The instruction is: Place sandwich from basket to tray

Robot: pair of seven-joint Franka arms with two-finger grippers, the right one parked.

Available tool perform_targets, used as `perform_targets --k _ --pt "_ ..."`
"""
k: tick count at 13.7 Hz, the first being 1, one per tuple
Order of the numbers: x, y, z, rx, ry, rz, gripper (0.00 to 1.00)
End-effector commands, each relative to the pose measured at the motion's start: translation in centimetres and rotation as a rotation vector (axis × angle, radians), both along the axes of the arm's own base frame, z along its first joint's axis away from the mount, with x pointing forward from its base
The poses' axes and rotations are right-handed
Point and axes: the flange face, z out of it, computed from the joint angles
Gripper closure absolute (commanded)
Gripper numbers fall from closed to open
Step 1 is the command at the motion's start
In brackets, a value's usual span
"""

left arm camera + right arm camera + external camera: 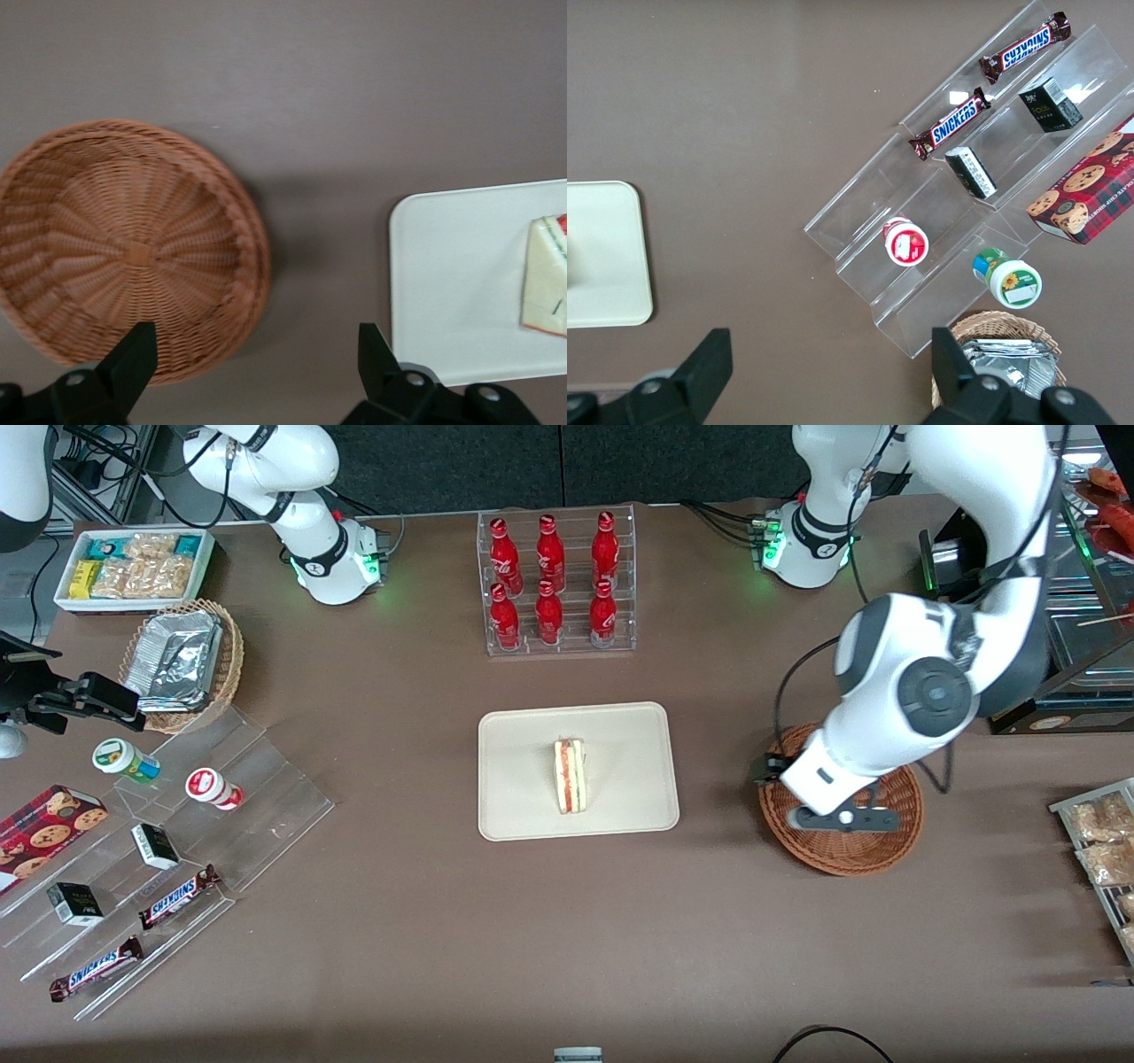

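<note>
The sandwich [570, 776], a pale wedge with red and green layers, lies on the cream tray [523, 815] in the middle of the table. The wrist view shows part of the sandwich [545, 274] on the tray [452, 283]. The reddish-brown wicker basket [850, 850] sits beside the tray, toward the working arm's end, and its bowl [133, 257] holds nothing. My left gripper [837, 817] hovers above the basket. It is open [255, 336] with nothing between its fingers, over the basket's rim and the bare table between basket and tray.
A clear rack of red bottles [556, 584] stands farther from the front camera than the tray. Toward the parked arm's end are a white bin of snack packets [133, 567], a tan basket with foil trays [182, 660] and a stepped acrylic shelf [177, 850]. Snack packets [1099, 833] lie at the working arm's end.
</note>
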Motion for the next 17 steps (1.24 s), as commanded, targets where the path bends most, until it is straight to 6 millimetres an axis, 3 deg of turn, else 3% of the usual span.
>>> perform_targets --k 1,3,8,11,14,17 --pt "-1.2 3.8 1.7 -0.022 0.018 -0.004 0.00" --pt "-1.4 6.2 3.1 -0.022 0.022 0.010 0.00" --pt "-4.5 11.9 9.0 -0.023 0.068 -0.012 0.00" --pt "-6.7 13.5 12.9 -0.019 0.055 0.009 0.00" --pt "-7.6 13.5 16.7 -0.011 0.034 0.014 0.00" --pt "-8.4 13.5 18.2 0.013 0.022 0.008 0.00"
